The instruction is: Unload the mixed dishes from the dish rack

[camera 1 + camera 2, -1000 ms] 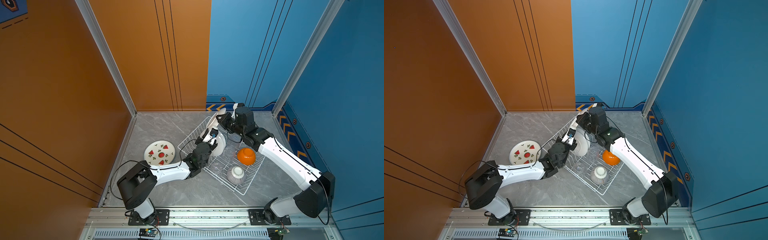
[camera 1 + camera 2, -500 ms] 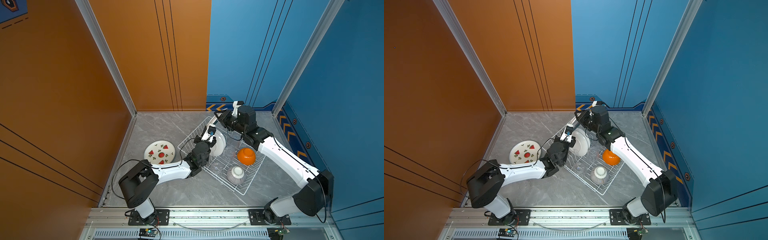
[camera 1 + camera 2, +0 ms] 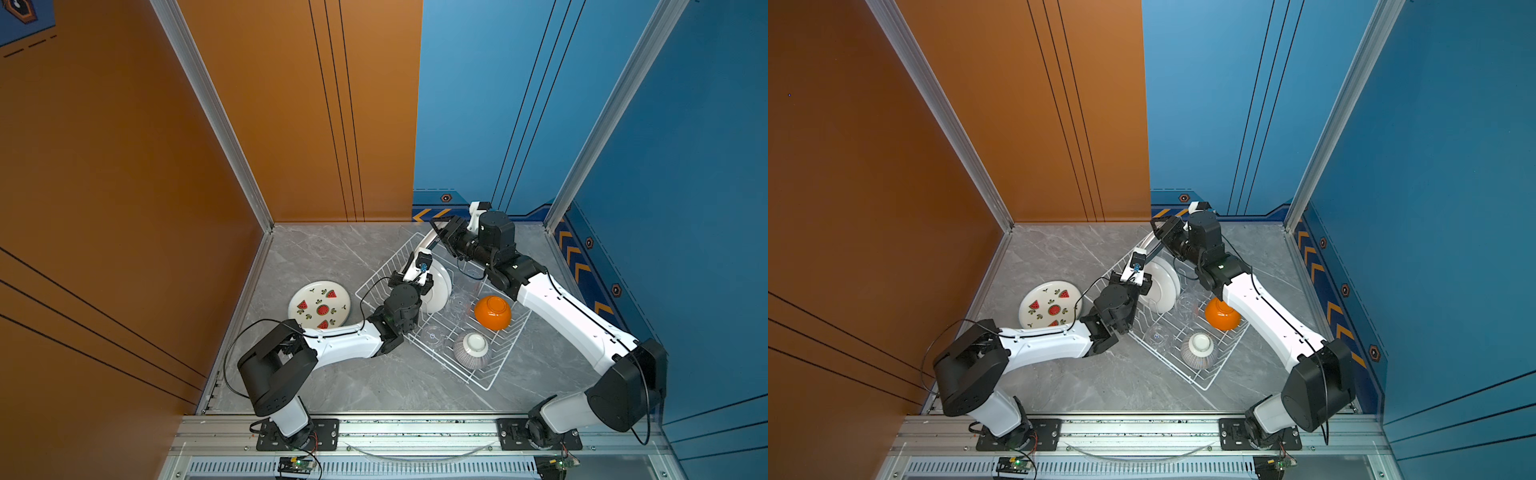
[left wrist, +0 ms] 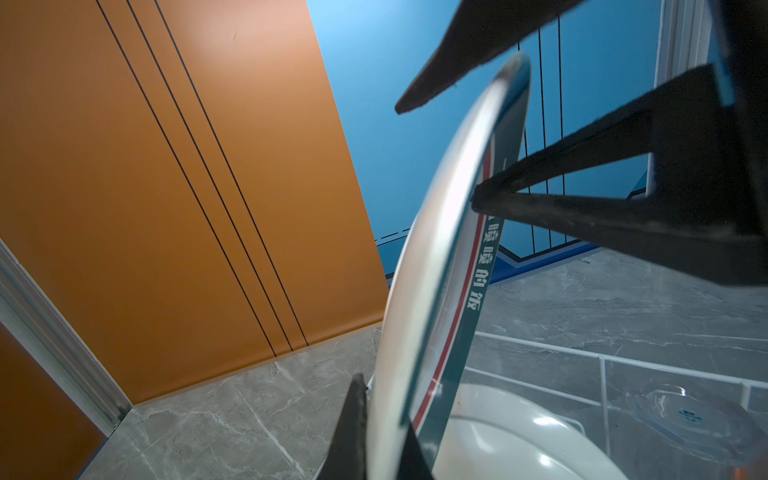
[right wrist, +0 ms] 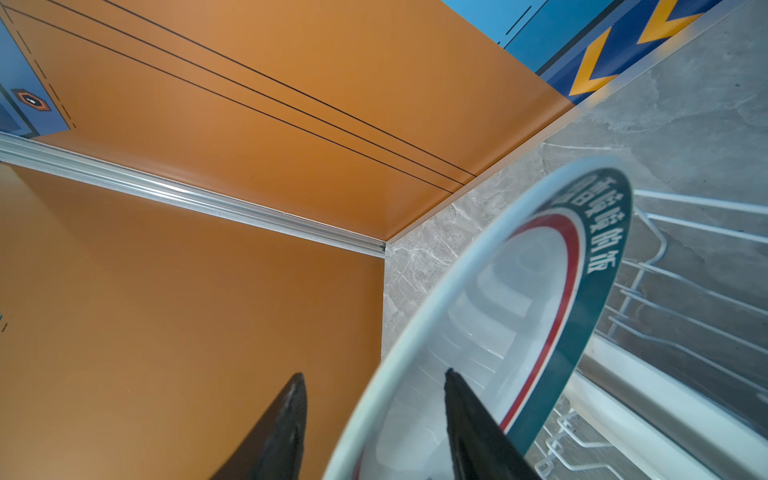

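Left gripper clenched on thin rim of glossy round white plate ringed dark green and red, right gripper released, tapered black jaws parted astride that rim

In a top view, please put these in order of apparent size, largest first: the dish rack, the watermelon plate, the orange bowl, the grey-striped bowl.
1. dish rack
2. watermelon plate
3. orange bowl and grey-striped bowl: they look about alike, so I do not rank them.
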